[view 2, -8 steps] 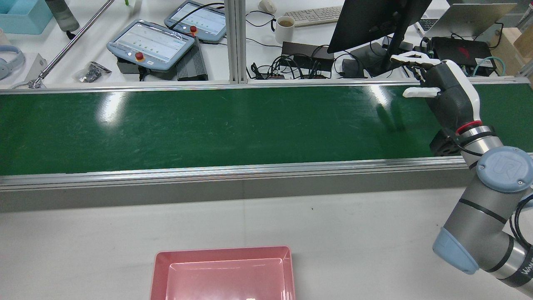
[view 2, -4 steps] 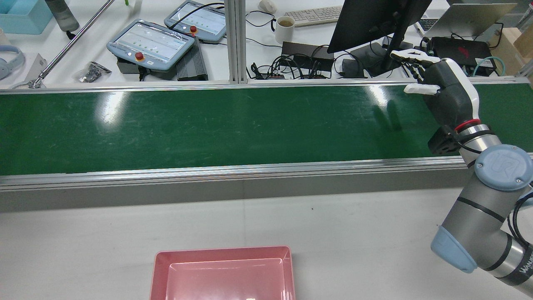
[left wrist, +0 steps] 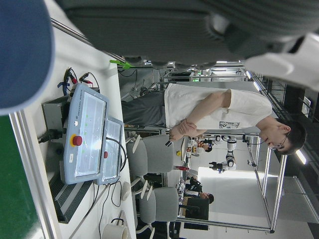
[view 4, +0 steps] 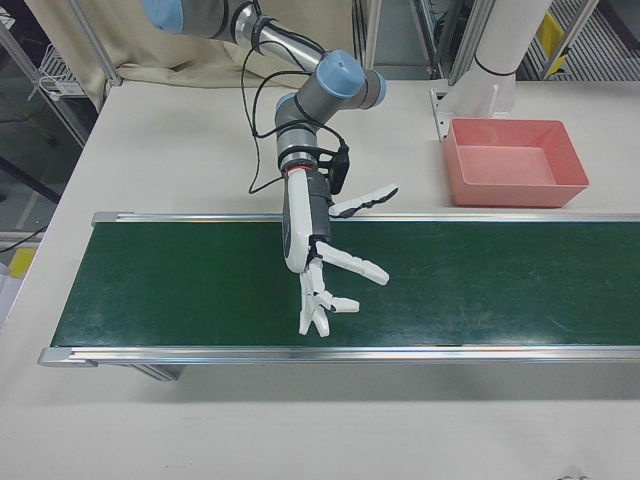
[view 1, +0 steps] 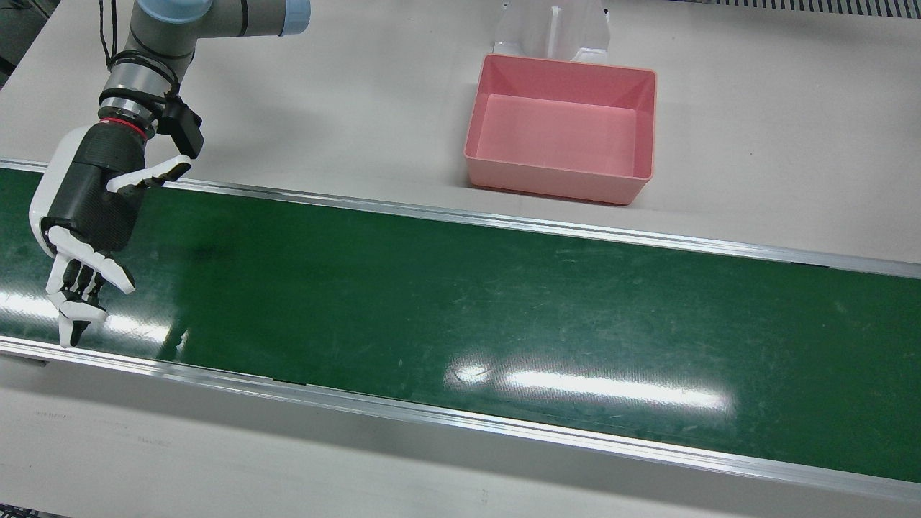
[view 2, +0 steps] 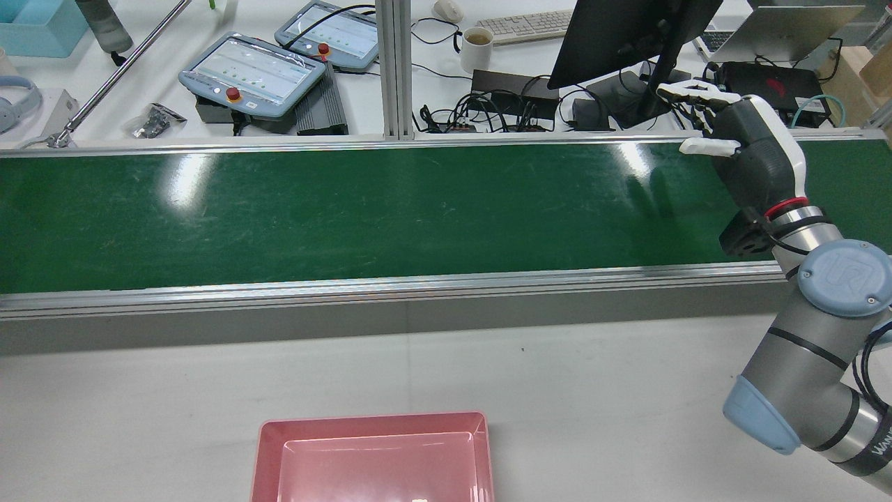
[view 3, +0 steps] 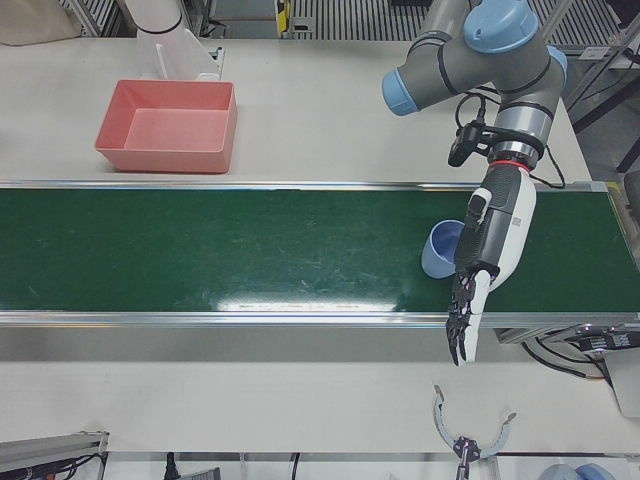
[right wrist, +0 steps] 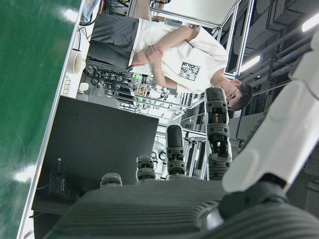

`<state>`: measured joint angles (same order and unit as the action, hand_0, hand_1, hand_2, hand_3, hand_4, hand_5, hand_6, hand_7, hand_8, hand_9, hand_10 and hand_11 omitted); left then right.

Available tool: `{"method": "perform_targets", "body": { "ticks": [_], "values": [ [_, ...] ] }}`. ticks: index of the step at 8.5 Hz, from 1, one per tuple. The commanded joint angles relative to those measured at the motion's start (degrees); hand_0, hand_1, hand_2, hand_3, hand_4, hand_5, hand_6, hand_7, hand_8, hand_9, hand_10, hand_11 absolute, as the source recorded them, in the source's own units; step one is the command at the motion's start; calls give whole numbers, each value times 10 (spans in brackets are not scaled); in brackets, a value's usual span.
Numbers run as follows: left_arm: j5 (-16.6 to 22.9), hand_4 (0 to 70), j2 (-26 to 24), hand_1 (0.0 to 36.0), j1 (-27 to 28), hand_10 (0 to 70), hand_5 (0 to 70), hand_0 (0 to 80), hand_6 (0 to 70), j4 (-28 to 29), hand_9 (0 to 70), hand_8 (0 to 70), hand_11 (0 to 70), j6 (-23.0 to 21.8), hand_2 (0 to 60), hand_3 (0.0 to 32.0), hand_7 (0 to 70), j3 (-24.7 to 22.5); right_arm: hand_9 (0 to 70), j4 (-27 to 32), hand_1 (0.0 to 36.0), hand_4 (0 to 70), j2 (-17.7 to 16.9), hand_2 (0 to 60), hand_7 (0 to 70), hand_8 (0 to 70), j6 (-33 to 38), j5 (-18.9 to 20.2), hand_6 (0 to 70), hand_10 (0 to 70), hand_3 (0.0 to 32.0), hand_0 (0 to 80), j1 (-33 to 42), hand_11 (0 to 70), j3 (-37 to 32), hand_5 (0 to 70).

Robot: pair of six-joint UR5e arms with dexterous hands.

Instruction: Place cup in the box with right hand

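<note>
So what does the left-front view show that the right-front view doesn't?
Only the left-front view shows the left hand, fingers pointing down over the belt's near edge, and the blue cup on the belt right beside it; contact cannot be told. Only the right-front view shows the right hand, open above the belt with nothing in it. Both show the green belt and the empty pink box on the white table behind it.
</note>
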<state>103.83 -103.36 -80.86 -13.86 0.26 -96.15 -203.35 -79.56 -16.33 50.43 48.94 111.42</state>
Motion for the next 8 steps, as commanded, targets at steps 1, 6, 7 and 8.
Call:
{"method": "perform_targets", "body": {
  "ticks": [1, 6, 7, 8],
  "values": [
    [0, 0, 0, 0, 0, 0, 0, 0, 0, 0, 0, 0, 0, 0, 0, 0, 0, 0, 125, -1, 0, 367, 0, 0, 422, 24, 0, 0, 59, 0, 106, 474, 2, 0, -1, 4],
    [0, 0, 0, 0, 0, 0, 0, 0, 0, 1, 0, 0, 0, 0, 0, 0, 0, 0, 123, -9, 0, 380, -3, 0, 428, 22, 0, 5, 59, 0, 108, 473, 12, 0, 11, 4],
    [0, 0, 0, 0, 0, 0, 0, 0, 0, 0, 0, 0, 0, 0, 0, 0, 0, 0, 123, -9, 0, 367, -4, 0, 414, 24, 0, 5, 57, 0, 110, 472, 12, 0, 11, 4],
    [0, 0, 0, 0, 0, 0, 0, 0, 0, 0, 0, 0, 0, 0, 0, 0, 0, 1, 124, -9, 0, 361, -3, 0, 413, 24, 1, 5, 57, 0, 112, 473, 12, 0, 11, 5]
  ]
}}
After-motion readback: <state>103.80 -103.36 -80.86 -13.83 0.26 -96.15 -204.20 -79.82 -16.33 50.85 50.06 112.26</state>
